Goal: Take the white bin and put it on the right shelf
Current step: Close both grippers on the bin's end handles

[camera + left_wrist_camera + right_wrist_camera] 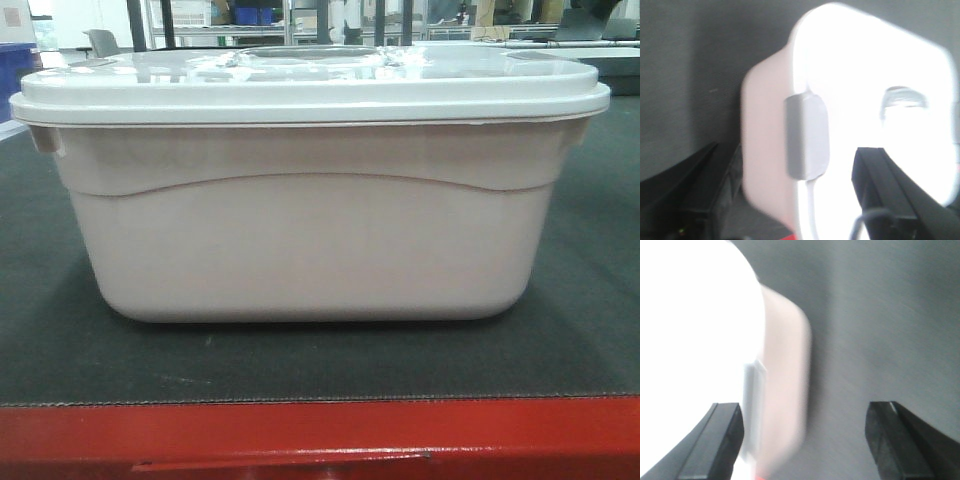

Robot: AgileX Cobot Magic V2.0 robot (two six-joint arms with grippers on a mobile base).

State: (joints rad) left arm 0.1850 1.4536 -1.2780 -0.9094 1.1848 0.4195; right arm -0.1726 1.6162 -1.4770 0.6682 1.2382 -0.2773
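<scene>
- Find the white bin flat on the dark tabletop, long side toward the red front edge, glossy lid seated on top; not lifted yet.
- Read the left jaws as spread wide, one finger over the lid and the other out over the tabletop, straddling the bin's end rim by the grey latch; gripping nothing.
- Read the right jaws likewise as spread, one finger above the lid, the other out beyond the end wall; empty too.
- Beware of pinching only the overhanging lid: could pop off under the load and drop the tote back onto the tabletop.
- Beware of uneven closing or unequal lift at the two ends: would tilt the bin and let smooth plastic slide out of one grip.
- Watch for a finger landing on the latch rather than the rim: likely a shallow, slippery hold.
- Mind the blur in both wrist views: hard to judge true finger clearance from the rim.
- Cannot pick out the right shelf with any certainty here; risk of clipping it on the swing with so wide a load.
</scene>
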